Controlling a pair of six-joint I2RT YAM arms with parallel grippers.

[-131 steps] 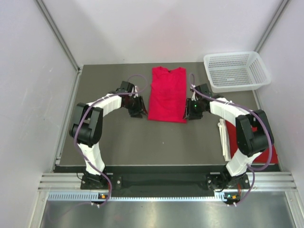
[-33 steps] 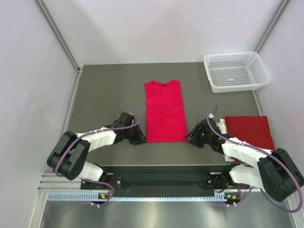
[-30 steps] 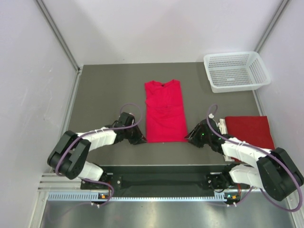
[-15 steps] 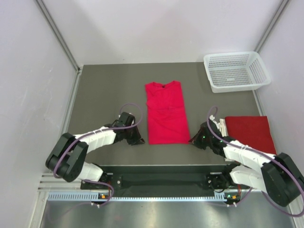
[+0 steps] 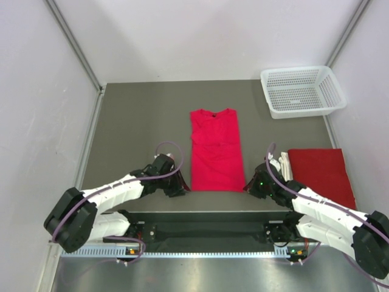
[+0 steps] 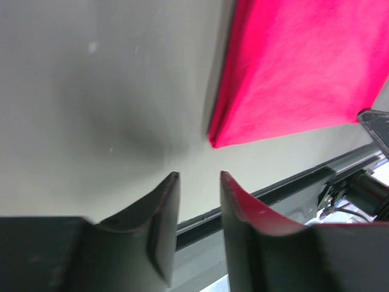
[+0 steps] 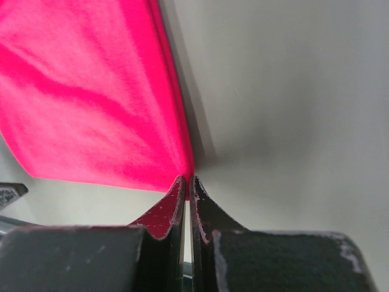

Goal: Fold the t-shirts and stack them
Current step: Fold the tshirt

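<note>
A long, folded red t-shirt (image 5: 216,152) lies flat in the middle of the table, neck at the far end. My left gripper (image 5: 180,190) is open and empty just off its near left corner; in the left wrist view (image 6: 199,176) the cloth corner (image 6: 298,67) lies beyond the fingertips, apart from them. My right gripper (image 5: 249,186) is at the near right corner. In the right wrist view (image 7: 186,178) its jaws are closed together on the very corner of the shirt (image 7: 85,103). A second red t-shirt (image 5: 319,167) lies folded at the right.
A white mesh basket (image 5: 302,91) stands at the far right corner. A white strip (image 5: 284,163) lies along the left side of the folded shirt. The table's near edge and black rail (image 6: 292,182) are just behind both grippers. Grey walls enclose the table.
Both arms have drawn back toward the near edge, dragging the shirt nearer and slightly right. The left jaws now stand open, off the near left corner.
</note>
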